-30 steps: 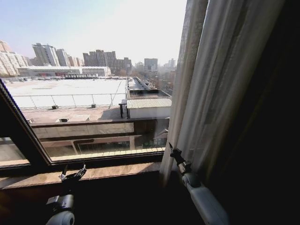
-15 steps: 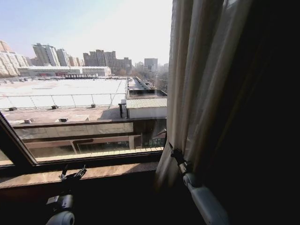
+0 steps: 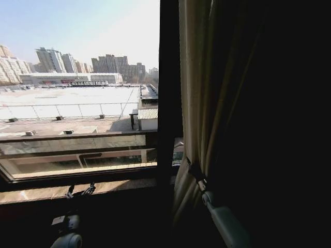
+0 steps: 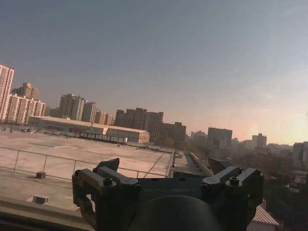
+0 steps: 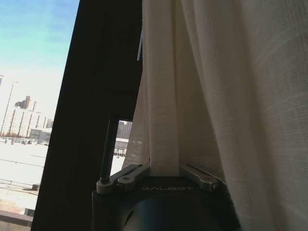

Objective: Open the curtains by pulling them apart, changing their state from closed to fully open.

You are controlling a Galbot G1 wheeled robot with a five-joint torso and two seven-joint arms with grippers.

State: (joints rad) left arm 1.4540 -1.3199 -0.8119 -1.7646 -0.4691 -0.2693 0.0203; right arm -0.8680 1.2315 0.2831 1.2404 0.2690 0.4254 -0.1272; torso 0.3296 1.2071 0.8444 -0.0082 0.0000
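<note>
One sheer cream curtain hangs bunched in pleats just right of the middle, its lower part drawn in toward my right gripper. In the right wrist view a fold of the curtain runs down between the fingers of the right gripper, which is shut on it. My left gripper sits low in front of the window sill, well left of the curtain and apart from it. In the left wrist view the left gripper is open with nothing but the city view between its fingers.
A black vertical window frame bar stands just left of the curtain and shows again in the right wrist view. A stone window sill runs along the bottom of the glass. A dark opaque drape covers the right side.
The camera has moved to the right, so the window slid left in the picture. The black frame bar, hidden behind the curtain before, is now uncovered. The right gripper still holds the curtain.
</note>
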